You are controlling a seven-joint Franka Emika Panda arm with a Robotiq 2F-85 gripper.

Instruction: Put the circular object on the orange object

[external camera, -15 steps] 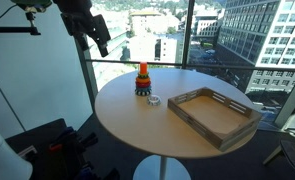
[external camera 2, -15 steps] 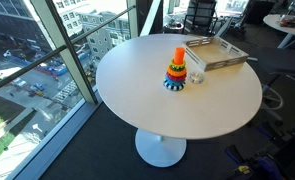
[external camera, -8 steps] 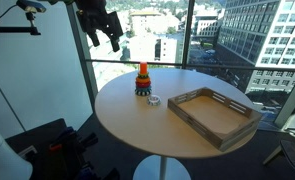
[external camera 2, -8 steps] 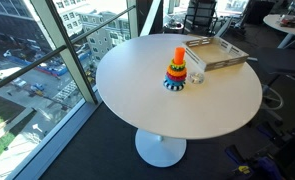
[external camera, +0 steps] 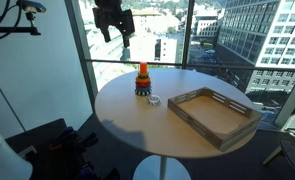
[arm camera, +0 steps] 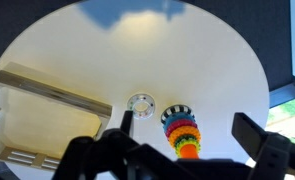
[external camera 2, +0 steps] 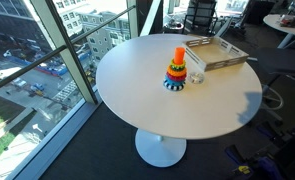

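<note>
1. Held fingers [arm camera: 257,140] spread wide apart in the wrist view, clamped on nothing, with the stacking toy [arm camera: 184,128] showing in the gap between them.
2. Hung high in front of the window [external camera: 157,40] in an exterior view, well above the table [external camera: 137,130] and touching nothing.
3. Had travelled sideways along the glass since a second ago: started well off to the side of the toy, stood partway across half a second ago, and ended nearer to a spot over the toy.
4. Left the pale ring [external camera: 154,99] untouched: lay flat on the table just beside the toy's dark blue base, between the toy and the wooden tray [external camera: 192,95], exactly where it lay a second ago.
5. Left the orange cone [external camera: 142,70] as before too: stood upright on top of the coloured rings, with nothing on it.
6. Saw no shift in the tray either; sat near the table's edge, apart from the ring.
7. Showed the ring, toy and tray the same as before in the exterior view without the arm.
</note>
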